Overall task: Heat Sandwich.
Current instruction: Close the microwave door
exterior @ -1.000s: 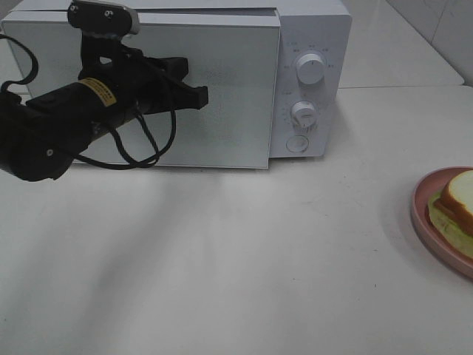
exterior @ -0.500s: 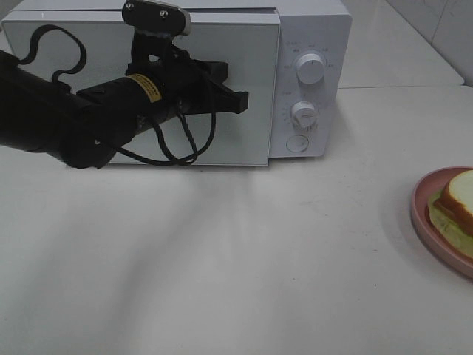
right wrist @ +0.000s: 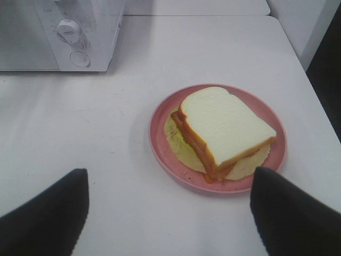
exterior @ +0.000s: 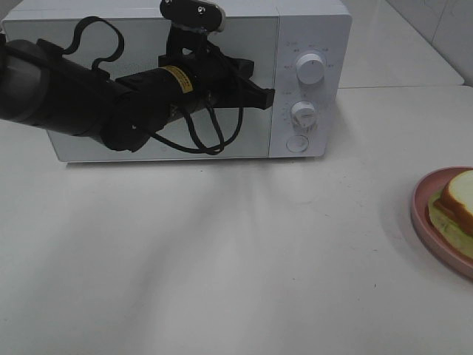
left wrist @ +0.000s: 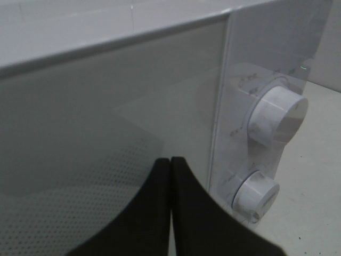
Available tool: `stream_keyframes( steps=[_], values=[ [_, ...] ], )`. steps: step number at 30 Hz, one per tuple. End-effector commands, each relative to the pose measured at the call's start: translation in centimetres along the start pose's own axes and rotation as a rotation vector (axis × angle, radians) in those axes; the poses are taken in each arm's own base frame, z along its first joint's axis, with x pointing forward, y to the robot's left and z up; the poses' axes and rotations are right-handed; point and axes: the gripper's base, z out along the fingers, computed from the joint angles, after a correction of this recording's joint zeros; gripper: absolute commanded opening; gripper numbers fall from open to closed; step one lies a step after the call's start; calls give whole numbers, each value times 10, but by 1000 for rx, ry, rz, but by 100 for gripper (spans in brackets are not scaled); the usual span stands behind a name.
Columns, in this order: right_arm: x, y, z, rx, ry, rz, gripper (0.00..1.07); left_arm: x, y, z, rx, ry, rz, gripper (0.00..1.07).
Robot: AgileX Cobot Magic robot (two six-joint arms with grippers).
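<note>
A white microwave oven (exterior: 310, 22) stands at the back of a white table (exterior: 236, 266), door closed. The control panel on the oven's right side carries an upper knob (exterior: 310, 66), a lower knob (exterior: 304, 113) and a round button (exterior: 296, 143) below them. A round pink plate (right wrist: 160, 140) rests on the table, well apart from the oven, toward the table's right edge.

sandwich (right wrist: 226, 128) | white bread, tan crust, pale filling | lying flat on pink plate (right wrist: 160, 138)

High front view, wrists share microwave (exterior: 310, 81)
</note>
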Motion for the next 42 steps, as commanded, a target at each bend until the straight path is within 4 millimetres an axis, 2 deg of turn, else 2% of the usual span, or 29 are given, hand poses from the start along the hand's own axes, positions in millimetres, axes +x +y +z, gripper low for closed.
stream_keyframes(
  steps=[1, 15, 18, 25, 29, 33, 34, 35, 38, 41, 42],
  values=[
    [1, 0, -3, 9, -40, -6, 76, -13, 16, 7, -72, -69, -77, 0],
    [1, 0, -3, 9, -40, -7, 76, -15, 12, 8, -60, -33, -73, 0],
    [1, 0, -3, 9, -40, -7, 76, -15, 2, 5, -37, 35, -67, 0],
    [1, 0, -3, 9, -40, -7, 76, -19, -1, -2, -28, 142, -68, 0],
    [1, 0, -3, 9, -40, -7, 76, -18, -2, -11, -27, 193, -69, 0],
    [1, 0, -3, 9, -40, -7, 76, -14, -2, -34, -28, 275, -76, 0],
    [1, 0, -3, 9, -40, -7, 76, -14, -2, -34, -28, 275, -76, 0],
    [1, 0, -3, 9, -40, -7, 76, -15, -2, -43, -27, 303, -76, 0],
    [1, 0, -3, 9, -40, -7, 76, -15, -3, -52, -26, 350, -77, 0],
    [1, 0, -3, 9, -40, -7, 76, -17, -4, -66, -24, 471, -87, 0],
    [1, 0, -3, 9, -40, -7, 76, -17, -4, -70, -22, 508, -89, 5]
  ],
)
